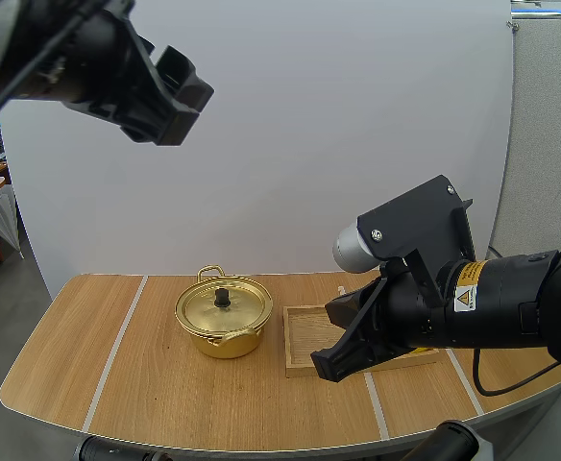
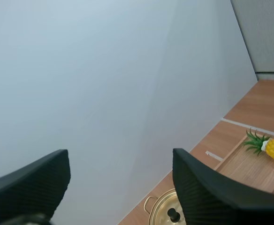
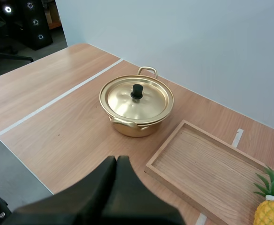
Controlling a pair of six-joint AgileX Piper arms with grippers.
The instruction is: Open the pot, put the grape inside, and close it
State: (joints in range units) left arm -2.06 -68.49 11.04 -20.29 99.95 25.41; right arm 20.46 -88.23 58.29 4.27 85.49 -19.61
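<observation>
Pot sat lidded mid-frame on the counter, handles aligned back-to-front; wrist views showed a pineapple on the tray. Left jaws stood apart, right jaws closed.

- The pot, ahead of the right gripper, is shiny gold. Its lid is the same gold and has a black knob.
- The wooden tray, just beside that gripper's tips, is pale brown with fine grain.
- The pineapple is yellow with a green crown.
- The table is light wood crossed by pale stripes.
- Both grippers are black. The fingers of the left gripper have fine ribbing.
- A yellow label sits behind the right gripper.
</observation>
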